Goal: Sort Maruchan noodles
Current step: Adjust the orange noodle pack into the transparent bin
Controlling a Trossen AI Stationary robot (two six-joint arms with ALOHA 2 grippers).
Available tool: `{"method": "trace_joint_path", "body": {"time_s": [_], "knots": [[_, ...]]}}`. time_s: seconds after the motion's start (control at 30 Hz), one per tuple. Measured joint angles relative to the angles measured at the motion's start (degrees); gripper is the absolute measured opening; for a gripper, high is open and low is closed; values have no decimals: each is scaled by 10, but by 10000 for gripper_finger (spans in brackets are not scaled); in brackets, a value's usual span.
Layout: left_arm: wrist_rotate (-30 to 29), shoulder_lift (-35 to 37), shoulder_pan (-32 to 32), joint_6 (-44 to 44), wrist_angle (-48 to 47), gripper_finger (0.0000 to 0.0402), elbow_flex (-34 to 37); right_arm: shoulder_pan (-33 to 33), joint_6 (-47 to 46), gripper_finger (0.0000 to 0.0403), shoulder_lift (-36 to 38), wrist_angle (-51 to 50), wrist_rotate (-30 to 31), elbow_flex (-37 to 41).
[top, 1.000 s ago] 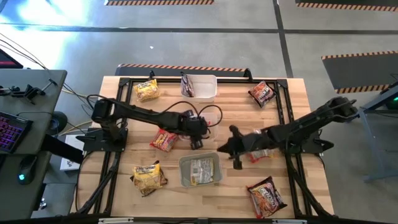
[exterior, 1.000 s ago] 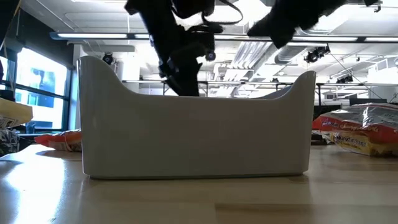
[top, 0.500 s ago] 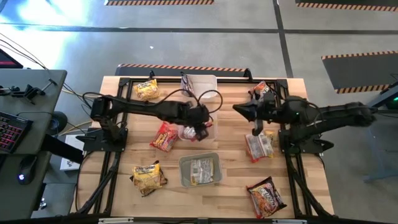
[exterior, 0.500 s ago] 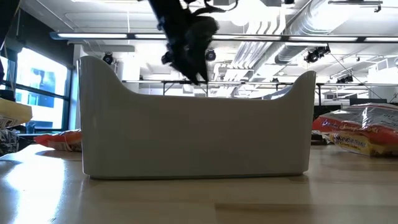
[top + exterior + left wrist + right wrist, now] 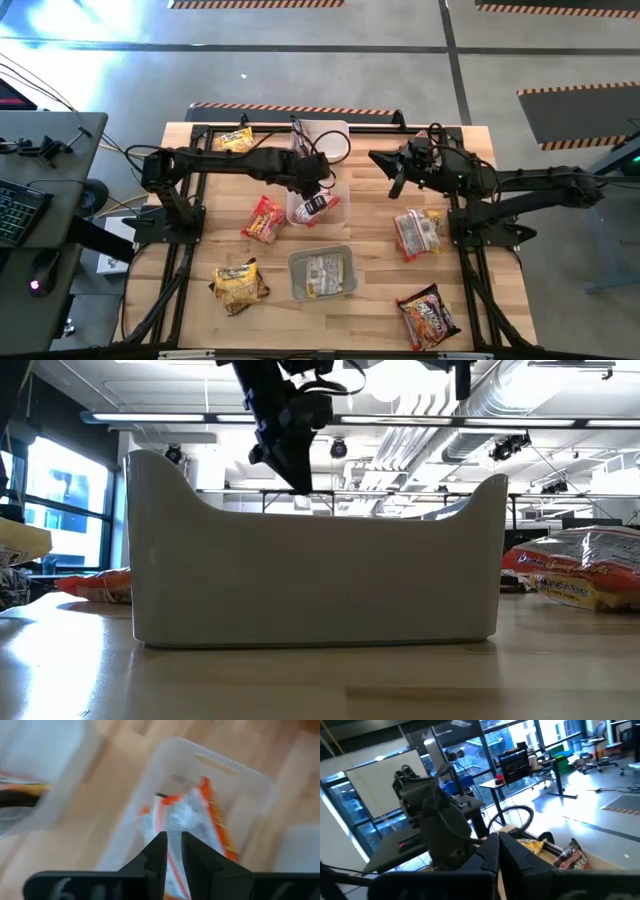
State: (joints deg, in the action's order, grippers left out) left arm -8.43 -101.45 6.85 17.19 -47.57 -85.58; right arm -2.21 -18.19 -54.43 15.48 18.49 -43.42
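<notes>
Maruchan noodles: you can see one red-and-white packet lying in a clear tub near the counter's middle. Your left gripper hangs just above it, fingers nearly together, holding nothing. Your right gripper is closed and empty, raised toward the far edge.

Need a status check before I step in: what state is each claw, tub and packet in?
left claw: over the middle tub
right claw: shut, empty, raised off the table
middle tub: upright, holds an orange-and-white packet
near tub: upright, one pale packet inside
far tub: upright, something dark at one end
loose packets: lying on the table, outside the tubs
</notes>
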Motion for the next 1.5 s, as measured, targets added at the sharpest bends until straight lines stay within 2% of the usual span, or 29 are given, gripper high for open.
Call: {"method": "trace_joint_path", "body": {"time_s": [0.13, 0.37, 0.43, 0.63, 0.73, 0.87, 1.1, 1.33, 1.5], "knots": [[58, 2, -13, 33, -1, 66, 0, -9, 3, 0, 1, -20, -33, 0], [46, -16, -75, 127, 44, 147, 1, -45, 23, 0, 1, -26, -117, 0], [20, -27, -93, 149, 71, 171, 0, -54, 39, 0, 2, -31, -149, 0], [-89, -55, -119, 275, 31, 212, 1, -65, 54, 0, 3, -42, -220, 0], [-128, -66, -123, 306, 7, 214, 1, -65, 64, 0, 4, -48, -234, 0], [-128, -71, -122, 304, 6, 214, 0, -65, 67, 0, 4, -57, -235, 0], [-127, -71, -108, 247, 6, 214, 1, -65, 68, 0, 4, -59, -232, 0], [-38, -92, -77, 199, 11, 194, 7, -65, 66, 0, 4, -53, -220, 0], [-41, -94, -63, 165, 12, 152, 7, -65, 80, 0, 5, -49, -219, 0]]}}
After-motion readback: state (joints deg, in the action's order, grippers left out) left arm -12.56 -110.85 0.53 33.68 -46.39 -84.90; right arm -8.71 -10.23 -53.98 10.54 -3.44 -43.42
